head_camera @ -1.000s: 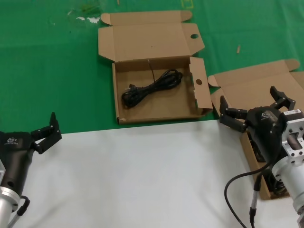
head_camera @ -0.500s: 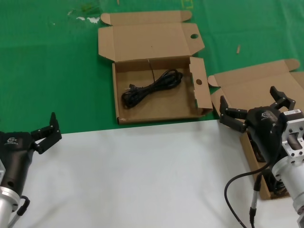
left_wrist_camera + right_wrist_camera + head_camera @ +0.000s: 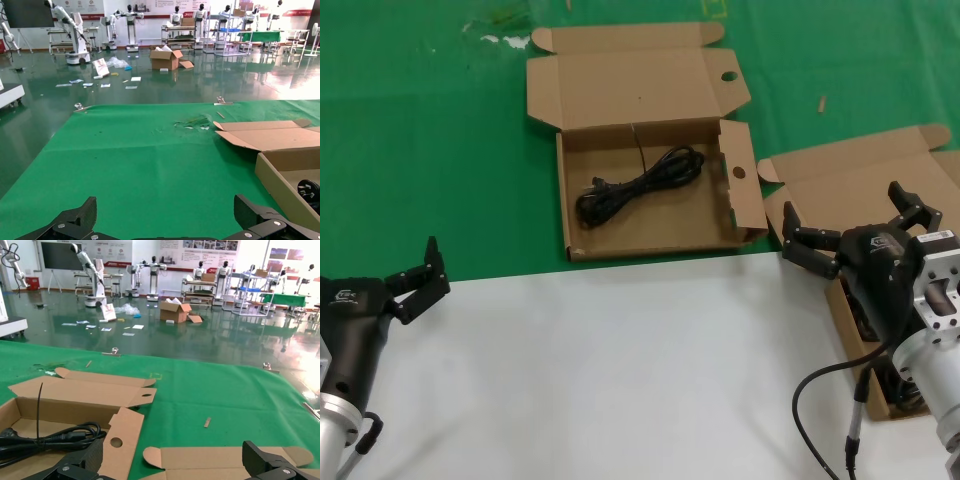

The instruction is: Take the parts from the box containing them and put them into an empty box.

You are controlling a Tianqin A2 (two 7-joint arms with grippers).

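Note:
A brown cardboard box with round holes [image 3: 582, 232] lies open at the middle back on the green cloth. One looped black cable [image 3: 638, 186] rests inside it. The plain-flapped box [image 3: 860, 172] sits at the right, its inside mostly hidden by my right arm. My right gripper [image 3: 843, 212] hangs open over that box with nothing between its fingers. The right wrist view has the holed box's side flap [image 3: 119, 436], the cable [image 3: 55, 436] and the plain box's lid [image 3: 220, 460] ahead of the open right gripper [image 3: 172, 456]. My left gripper [image 3: 416, 268] waits open at the near left.
A white sheet [image 3: 620, 370] covers the near half of the table, and green cloth [image 3: 430, 150] covers the far half. In the left wrist view the holed box's wall [image 3: 280, 180] stands to one side of the open left gripper [image 3: 164, 212]. Small scraps [image 3: 505, 40] lie at the far left.

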